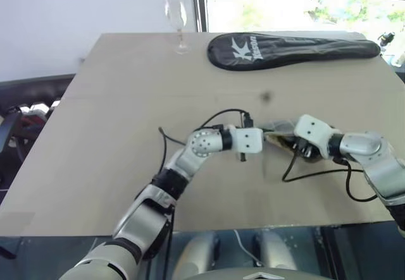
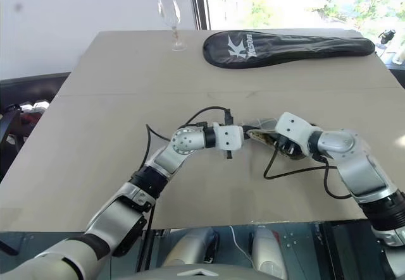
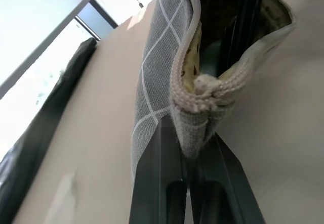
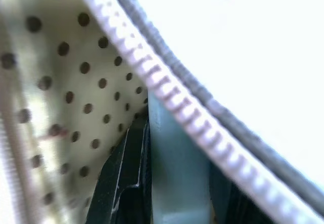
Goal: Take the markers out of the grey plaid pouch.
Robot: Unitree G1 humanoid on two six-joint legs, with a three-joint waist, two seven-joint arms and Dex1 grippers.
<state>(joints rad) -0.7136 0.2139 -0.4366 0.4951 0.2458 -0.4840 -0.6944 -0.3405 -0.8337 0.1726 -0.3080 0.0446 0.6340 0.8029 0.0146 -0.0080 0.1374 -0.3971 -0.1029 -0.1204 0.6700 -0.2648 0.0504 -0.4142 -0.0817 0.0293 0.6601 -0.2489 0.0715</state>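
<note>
While the left gripper (image 3: pixel 195 148) pinches the grey plaid pouch (image 3: pixel 167 62) by its zipper end, the right gripper (image 4: pixel 152 183), inside the dotted lining, clamps a pale green marker (image 4: pixel 177 168), which next needs drawing out.

Hidden and cut-off parts

You couldn't see the right gripper (image 4: pixel 167 183) fingertips (buried inside the grey plaid pouch (image 3: pixel 162 57)); the pale green marker (image 4: pixel 177 173) was blurred, its ends hidden by lining and zipper.

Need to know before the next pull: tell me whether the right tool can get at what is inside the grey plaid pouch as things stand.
Probably yes. The left tool is shut on the end of the grey plaid pouch, holding its zipper mouth open, and the right tool is already inside against the dotted lining, with a light green object between its fingers. Which marker, I cannot tell.
</note>
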